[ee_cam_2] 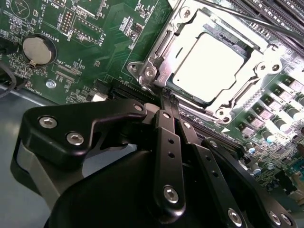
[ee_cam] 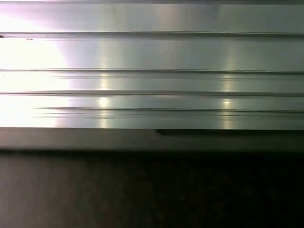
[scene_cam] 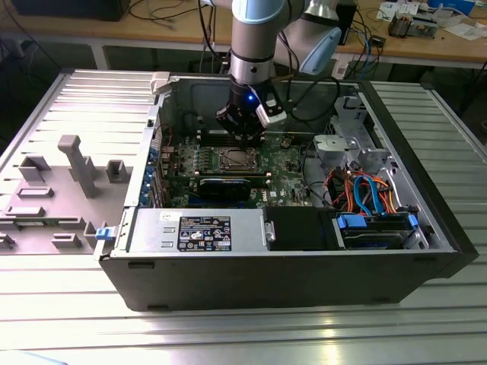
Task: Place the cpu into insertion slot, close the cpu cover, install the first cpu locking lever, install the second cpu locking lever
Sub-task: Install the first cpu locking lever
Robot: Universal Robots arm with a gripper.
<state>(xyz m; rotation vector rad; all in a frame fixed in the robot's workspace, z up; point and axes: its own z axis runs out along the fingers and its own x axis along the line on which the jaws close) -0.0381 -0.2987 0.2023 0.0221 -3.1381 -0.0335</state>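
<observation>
The arm reaches down into the open computer case [scene_cam: 289,258], which lies on a ribbed metal surface [scene_cam: 228,334]. In the exterior view the pincer [scene_cam: 245,137] hangs just above the motherboard [scene_cam: 293,163], directly behind the processor socket.

In the second wrist view the pincer [ee_cam_2: 170,97] has its two black fingers [ee_cam_2: 166,142] drawn together, tips meeting with nothing visibly between them. The tips sit at the near edge of the socket, close to the cpu cover [ee_cam_2: 159,52].

The cpu [ee_cam_2: 211,64] lies flat in the socket, its bright metal top showing through the cover's window. The cover frame appears lowered around it. Whether either locking lever is latched cannot be told.

A coin battery [ee_cam_2: 36,50] sits on the board, well apart from the socket.
</observation>
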